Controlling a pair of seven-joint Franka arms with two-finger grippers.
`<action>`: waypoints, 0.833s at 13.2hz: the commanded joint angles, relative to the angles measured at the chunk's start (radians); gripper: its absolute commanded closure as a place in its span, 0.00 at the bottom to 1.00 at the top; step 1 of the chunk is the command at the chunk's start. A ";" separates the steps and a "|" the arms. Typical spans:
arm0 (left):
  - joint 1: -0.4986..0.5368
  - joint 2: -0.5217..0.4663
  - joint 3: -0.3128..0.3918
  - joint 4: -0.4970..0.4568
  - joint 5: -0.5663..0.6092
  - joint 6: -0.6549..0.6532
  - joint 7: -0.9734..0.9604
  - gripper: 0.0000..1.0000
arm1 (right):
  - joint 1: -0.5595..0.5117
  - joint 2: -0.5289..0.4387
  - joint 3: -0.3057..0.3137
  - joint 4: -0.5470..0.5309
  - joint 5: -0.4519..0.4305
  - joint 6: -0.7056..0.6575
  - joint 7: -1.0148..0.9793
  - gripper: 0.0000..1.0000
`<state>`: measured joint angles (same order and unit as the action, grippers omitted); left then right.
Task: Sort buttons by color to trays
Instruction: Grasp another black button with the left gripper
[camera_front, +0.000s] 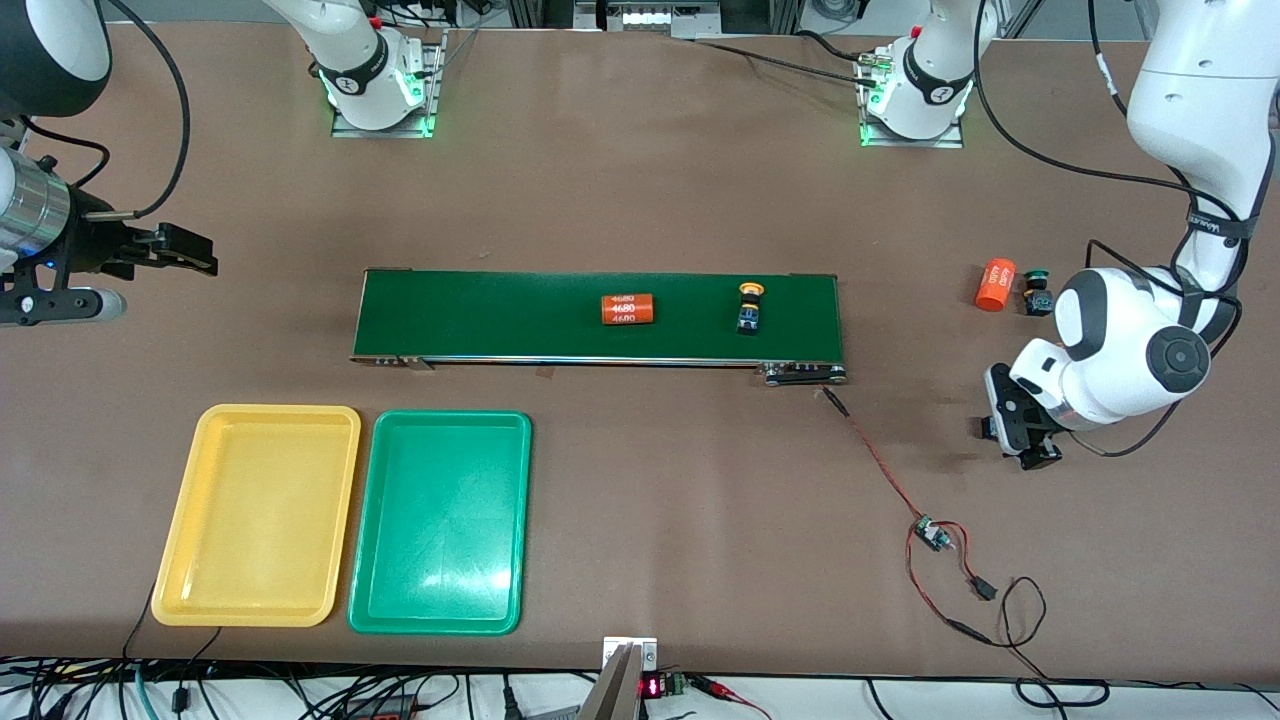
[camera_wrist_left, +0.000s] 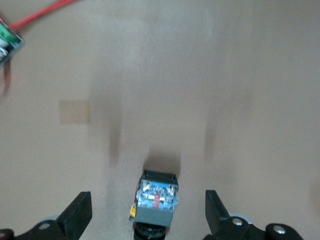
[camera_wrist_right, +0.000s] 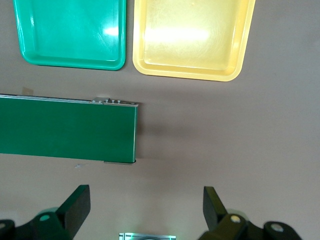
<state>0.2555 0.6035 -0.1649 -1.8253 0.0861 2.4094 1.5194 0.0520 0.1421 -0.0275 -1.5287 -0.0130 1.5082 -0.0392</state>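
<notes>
— Where's the button (camera_wrist_left: 155, 200)?
— On the table between my left gripper's (camera_wrist_left: 149, 216) spread fingers; my right gripper (camera_wrist_right: 146, 212) waits, spread too.
— Risk?
— Closing off-centre could tip it.

Even, bright overhead light fills the front view, with short soft shadows under the arms on the brown worktop (camera_front: 640, 200). White glare patches sit on the yellow tray (camera_wrist_right: 192, 35) and the green tray (camera_wrist_right: 70, 30) in the right wrist view. The left wrist view is soft, the worktop streaked with blurred vertical shadows
</notes>
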 joint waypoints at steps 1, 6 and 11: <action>0.027 0.035 -0.007 0.027 0.024 -0.003 0.033 0.00 | -0.001 0.005 0.001 0.015 0.015 -0.010 0.010 0.00; 0.037 0.058 -0.007 0.015 0.015 -0.004 0.030 0.00 | -0.004 0.010 0.001 0.016 0.015 -0.016 0.002 0.00; 0.037 0.058 -0.007 0.009 0.017 -0.007 0.038 0.41 | -0.035 0.010 -0.002 0.012 0.015 -0.092 -0.013 0.00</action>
<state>0.2852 0.6601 -0.1648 -1.8233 0.0962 2.4096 1.5339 0.0411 0.1476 -0.0293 -1.5292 -0.0094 1.4781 -0.0396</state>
